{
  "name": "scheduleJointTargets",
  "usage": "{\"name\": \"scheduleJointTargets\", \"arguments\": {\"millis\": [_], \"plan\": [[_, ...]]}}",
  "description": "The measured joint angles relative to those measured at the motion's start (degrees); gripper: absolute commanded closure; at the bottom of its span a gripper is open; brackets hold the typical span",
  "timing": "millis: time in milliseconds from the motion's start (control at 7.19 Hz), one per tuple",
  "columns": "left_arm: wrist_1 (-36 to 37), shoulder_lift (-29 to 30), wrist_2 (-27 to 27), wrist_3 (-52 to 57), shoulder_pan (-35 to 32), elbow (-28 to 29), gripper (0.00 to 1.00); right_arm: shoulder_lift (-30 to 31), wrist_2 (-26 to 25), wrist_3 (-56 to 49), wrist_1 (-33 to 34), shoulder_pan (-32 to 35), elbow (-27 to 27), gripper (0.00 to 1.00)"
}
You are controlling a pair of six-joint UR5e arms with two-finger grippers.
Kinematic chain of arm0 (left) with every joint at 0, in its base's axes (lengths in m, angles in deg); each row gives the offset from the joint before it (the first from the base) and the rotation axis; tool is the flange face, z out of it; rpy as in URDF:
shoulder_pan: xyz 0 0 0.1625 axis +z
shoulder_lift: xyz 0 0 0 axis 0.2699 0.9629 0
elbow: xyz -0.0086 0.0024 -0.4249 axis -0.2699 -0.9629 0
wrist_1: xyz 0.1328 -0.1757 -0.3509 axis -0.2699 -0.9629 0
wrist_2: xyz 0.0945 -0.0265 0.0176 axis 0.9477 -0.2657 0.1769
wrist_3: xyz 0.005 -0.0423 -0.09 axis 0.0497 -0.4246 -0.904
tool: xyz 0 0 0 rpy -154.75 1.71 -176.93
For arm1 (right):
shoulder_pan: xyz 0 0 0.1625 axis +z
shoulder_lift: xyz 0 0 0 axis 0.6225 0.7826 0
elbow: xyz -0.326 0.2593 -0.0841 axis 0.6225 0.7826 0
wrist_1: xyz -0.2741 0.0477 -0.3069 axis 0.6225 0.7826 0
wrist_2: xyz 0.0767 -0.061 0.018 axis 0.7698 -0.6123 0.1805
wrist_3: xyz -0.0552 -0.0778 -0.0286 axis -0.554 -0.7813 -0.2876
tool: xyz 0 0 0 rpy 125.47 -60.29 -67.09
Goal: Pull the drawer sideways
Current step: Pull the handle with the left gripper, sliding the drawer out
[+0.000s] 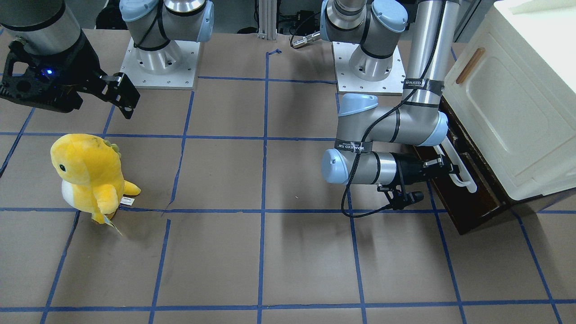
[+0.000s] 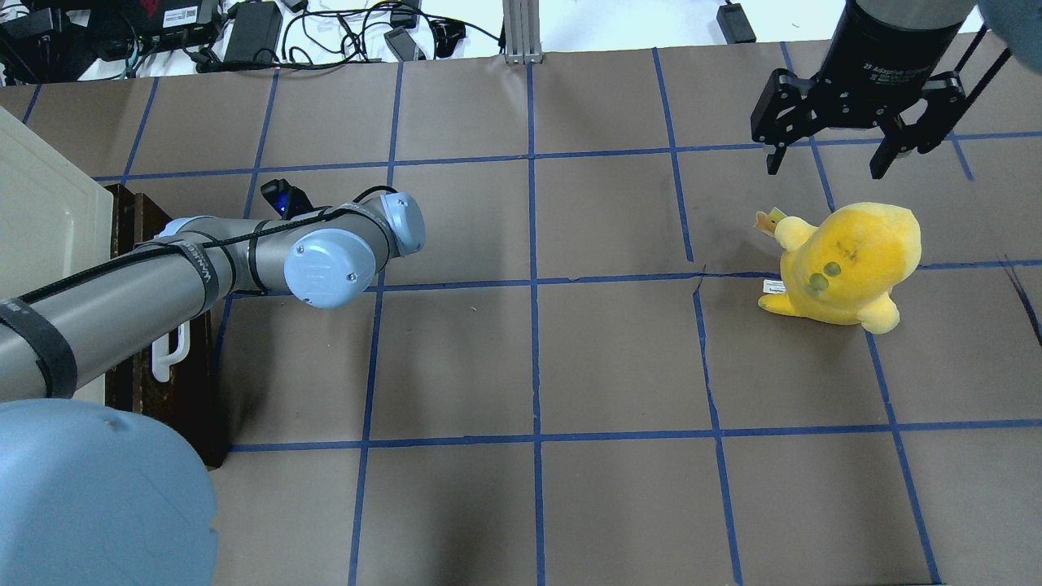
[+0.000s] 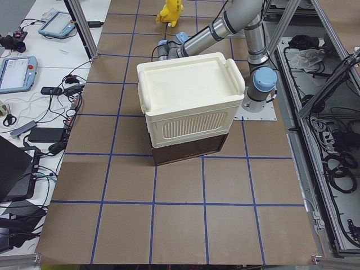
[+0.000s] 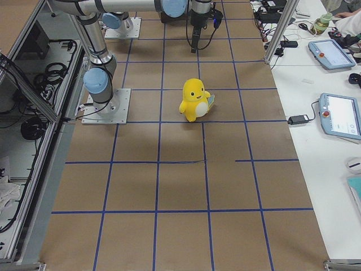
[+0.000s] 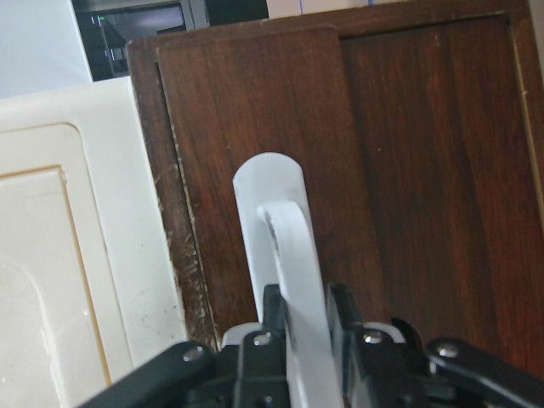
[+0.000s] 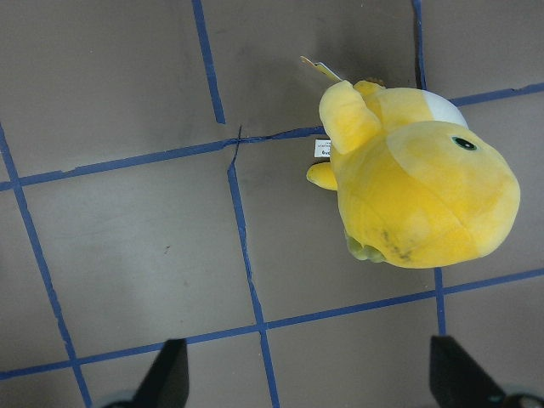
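The drawer (image 1: 470, 202) has a dark brown wooden front and sits at the foot of the cream cabinet (image 1: 517, 103). It also shows in the left wrist view (image 5: 408, 170). Its long white bar handle (image 1: 465, 182) runs along the front. My left gripper (image 1: 450, 168) is shut on this handle. In the left wrist view the two black fingers (image 5: 274, 316) clamp the white bar (image 5: 285, 221) from both sides. My right gripper (image 2: 838, 155) is open and empty, hovering far off above the table. Its fingertips (image 6: 170, 374) show wide apart in the right wrist view.
A yellow plush toy (image 1: 90, 175) stands on the brown paper table under and beside my right gripper, and shows in the overhead view (image 2: 847, 260). The cabinet panel has a small tan wooden handle (image 1: 470, 65). Cables and power bricks (image 2: 244, 32) lie beyond the table's far edge.
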Motion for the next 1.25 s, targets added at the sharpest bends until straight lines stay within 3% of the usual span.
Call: {"name": "scheduleJointTargets", "arguments": {"millis": [1252], "plan": [[0.08,-0.25,0.18,0.16,-4.49,0.05,0.82,0.0,0.0,0.0,-0.06,-0.04,0.0,0.0]]}}
